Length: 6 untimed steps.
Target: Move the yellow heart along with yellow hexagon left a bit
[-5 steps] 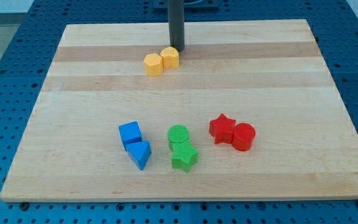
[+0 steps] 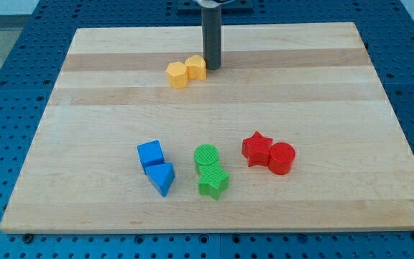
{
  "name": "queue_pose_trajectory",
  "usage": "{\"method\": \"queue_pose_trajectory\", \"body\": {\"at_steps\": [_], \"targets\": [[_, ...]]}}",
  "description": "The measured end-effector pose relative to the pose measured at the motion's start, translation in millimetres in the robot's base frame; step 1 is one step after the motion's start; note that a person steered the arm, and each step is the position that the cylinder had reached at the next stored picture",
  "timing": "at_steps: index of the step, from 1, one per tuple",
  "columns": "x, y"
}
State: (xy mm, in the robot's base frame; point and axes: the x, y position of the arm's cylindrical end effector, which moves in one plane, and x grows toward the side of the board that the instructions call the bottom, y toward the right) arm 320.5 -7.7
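Two yellow blocks sit touching near the view's top centre of the wooden board [image 2: 85, 86]. The left one looks like the yellow hexagon [image 2: 177, 74]. The right one looks like the yellow heart [image 2: 196, 67]. My tip [image 2: 212, 67] is right beside the heart, on its right side, touching or almost touching it. The rod rises straight up out of the view's top.
A blue cube [image 2: 150, 154] and a blue triangle [image 2: 162, 177] lie at lower left. A green circle [image 2: 206, 157] and a green star [image 2: 213, 182] lie at lower centre. A red star [image 2: 256, 149] and a red circle [image 2: 282, 157] lie to their right.
My tip has moved toward the view's bottom and slightly right, from behind the heart to its right side. The yellow blocks have not visibly moved.
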Motion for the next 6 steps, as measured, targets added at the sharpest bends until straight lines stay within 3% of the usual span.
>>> {"method": "queue_pose_trajectory", "body": {"at_steps": [6], "targets": [[24, -51]]}}
